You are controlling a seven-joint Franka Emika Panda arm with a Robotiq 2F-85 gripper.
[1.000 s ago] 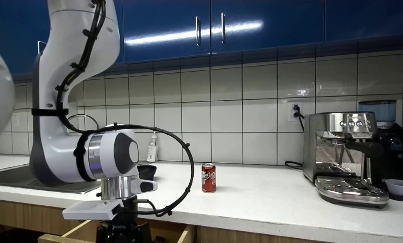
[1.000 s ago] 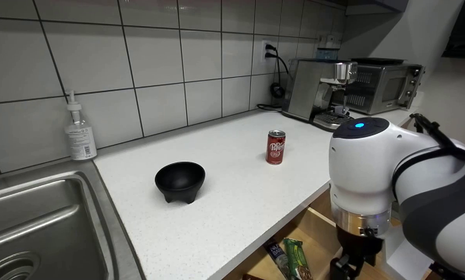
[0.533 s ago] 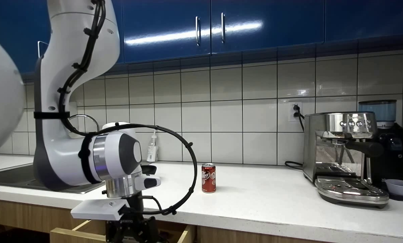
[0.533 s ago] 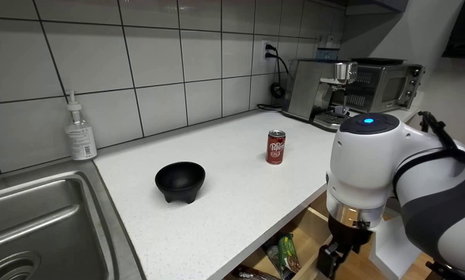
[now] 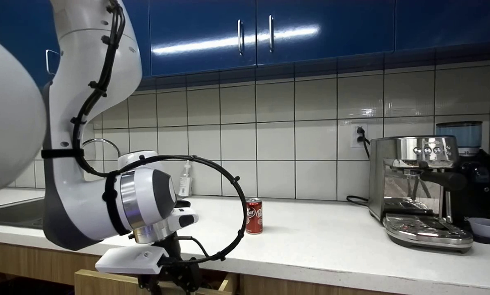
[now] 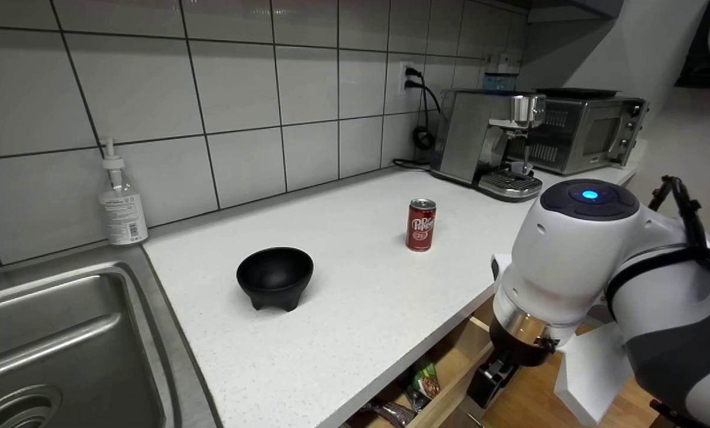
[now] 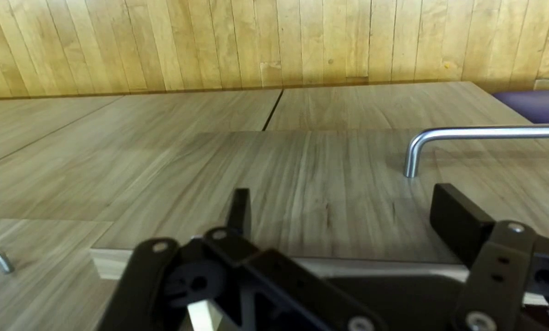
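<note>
The claw (image 7: 342, 202) is spread wide, grasping nothing. Just beside it, touching or not I cannot tell, is the pulled-out wooden drawer (image 7: 302, 184), which keeps wrapped snacks (image 6: 428, 380) inside; its bar handle (image 7: 490, 133), farther ahead, presumably serves for pulling.

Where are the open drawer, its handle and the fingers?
Drawer (image 7: 334, 193), wrist view, on its front panel.
Handle (image 7: 492, 133), wrist view, on its metal bar.
Fingers (image 7: 460, 220), wrist view, on the tip of the finger at picture right.
</note>
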